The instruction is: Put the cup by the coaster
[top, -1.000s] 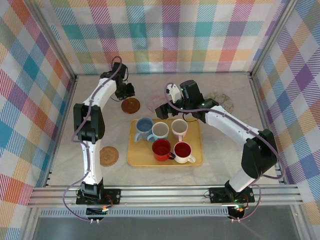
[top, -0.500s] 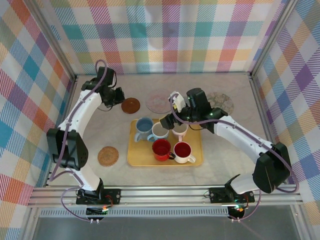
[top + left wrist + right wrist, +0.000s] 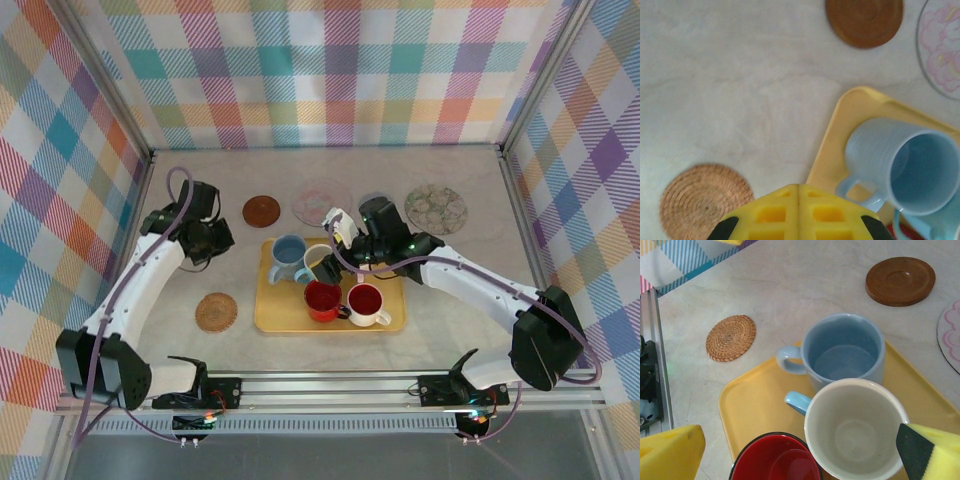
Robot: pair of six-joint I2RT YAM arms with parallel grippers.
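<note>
Right hand (image 3: 799,452) splayed around cream cup (image 3: 855,427), seemingly untouched

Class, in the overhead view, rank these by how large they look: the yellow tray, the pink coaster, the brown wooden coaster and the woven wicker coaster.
1. yellow tray
2. pink coaster
3. woven wicker coaster and brown wooden coaster: too alike in size to rank.

Pale surface (image 3: 450,290) carries a yellow tray (image 3: 272,305) centre, wicker coaster (image 3: 216,312) lower left, brown coaster (image 3: 261,211), pink coaster (image 3: 318,202), grey coaster (image 3: 435,209) above
</note>
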